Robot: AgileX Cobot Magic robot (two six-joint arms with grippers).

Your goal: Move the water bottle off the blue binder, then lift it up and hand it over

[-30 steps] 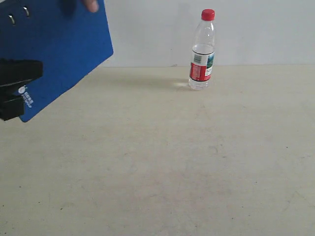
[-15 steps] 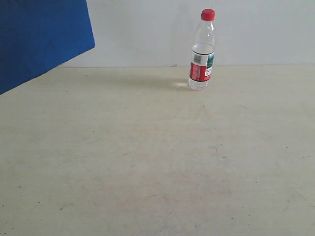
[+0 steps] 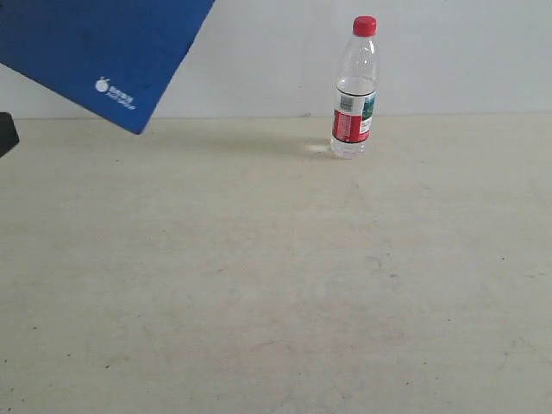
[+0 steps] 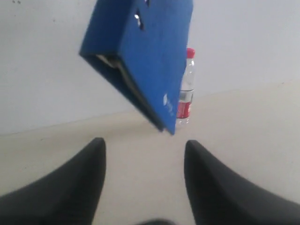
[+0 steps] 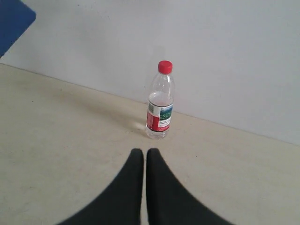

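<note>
The water bottle [image 3: 354,88] stands upright on the beige table near the back wall, clear with a red cap and red label; it also shows in the right wrist view [image 5: 160,101] and partly behind the binder in the left wrist view [image 4: 185,89]. The blue binder [image 3: 95,52] hangs tilted in the air at the upper left, off the table, white logo showing; what holds it is out of view. In the left wrist view the blue binder [image 4: 145,56] floats ahead of my open, empty left gripper [image 4: 144,146]. My right gripper [image 5: 144,153] is shut and empty, short of the bottle.
The beige table [image 3: 276,285] runs up to a white wall [image 3: 448,52] behind the bottle. A dark piece of the left arm [image 3: 5,134] shows at the left edge of the exterior view.
The binder has swung in the air at the upper left, now showing its logo corner pointing down. The bottle has not moved. The left gripper left the exterior view, then a bit returned at the edge.
</note>
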